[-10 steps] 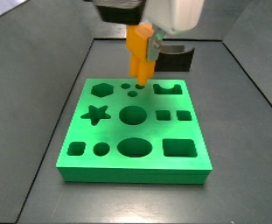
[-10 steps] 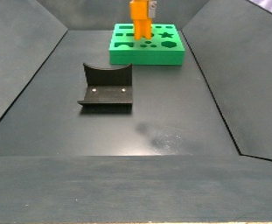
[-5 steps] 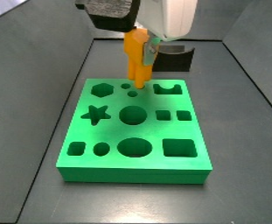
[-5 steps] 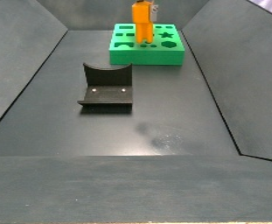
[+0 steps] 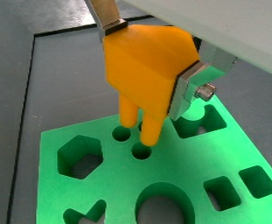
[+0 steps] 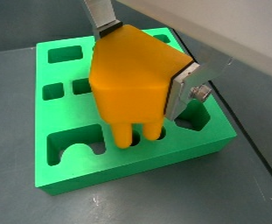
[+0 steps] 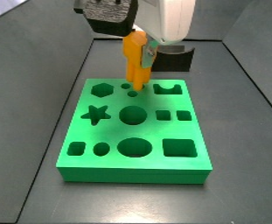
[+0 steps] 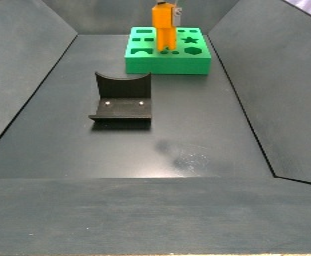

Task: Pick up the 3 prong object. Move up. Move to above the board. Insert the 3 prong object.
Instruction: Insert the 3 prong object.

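Gripper (image 7: 136,54) lowered, jaws clamping 3 prong object (image 5: 149,74), legs just above board (image 7: 80,136).

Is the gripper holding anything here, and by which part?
Yes: the gripper holds the 3 prong object by its upper block, legs pointing down over the board.

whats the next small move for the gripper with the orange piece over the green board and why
Probably a small sideways shift to line the legs up with the holes, while lowering. The gripper holds the orange three-legged plastic block upright over the flat green board with cut-out holes, and in a wrist view its leg tips sit slightly off the three small round holes, not yet entering.
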Robot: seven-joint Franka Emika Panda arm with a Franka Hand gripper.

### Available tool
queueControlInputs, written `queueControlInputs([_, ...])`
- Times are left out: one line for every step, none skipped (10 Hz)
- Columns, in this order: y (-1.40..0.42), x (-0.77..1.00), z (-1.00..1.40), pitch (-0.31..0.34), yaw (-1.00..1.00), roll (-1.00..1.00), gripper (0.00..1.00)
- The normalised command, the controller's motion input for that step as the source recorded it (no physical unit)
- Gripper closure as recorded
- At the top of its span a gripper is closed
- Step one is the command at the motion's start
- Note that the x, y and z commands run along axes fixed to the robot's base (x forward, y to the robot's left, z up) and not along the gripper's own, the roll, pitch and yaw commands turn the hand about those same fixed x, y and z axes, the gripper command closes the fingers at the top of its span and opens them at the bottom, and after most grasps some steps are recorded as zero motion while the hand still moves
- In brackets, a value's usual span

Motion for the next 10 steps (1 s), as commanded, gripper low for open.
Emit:
queueControlInputs([-0.04, 0.0, -0.08, -0.019, 0.0, 0.0, 1.0])
queueControlInputs([-0.03, -0.01, -0.08, -0.019, 0.0, 0.0, 1.0])
queueControlInputs([-0.04, -0.01, -0.08, -0.019, 0.0, 0.0, 1.0])
queueControlInputs([-0.03, -0.01, -0.07, -0.017, 0.0, 0.0, 1.0])
queueControlInputs([-0.03, -0.01, -0.07, -0.019, 0.0, 0.0, 1.0])
queueControlInputs([-0.02, 0.0, -0.09, -0.016, 0.0, 0.0, 1.0])
queueControlInputs([0.0, 0.0, -0.11, -0.011, 0.0, 0.01, 1.0])
queueControlInputs([0.0, -0.04, -0.13, -0.011, 0.02, 0.03, 1.0])
queueControlInputs([0.0, -0.05, -0.12, -0.009, 0.03, 0.05, 1.0])
queueControlInputs([0.0, -0.09, -0.1, -0.011, 0.02, 0.05, 1.0])
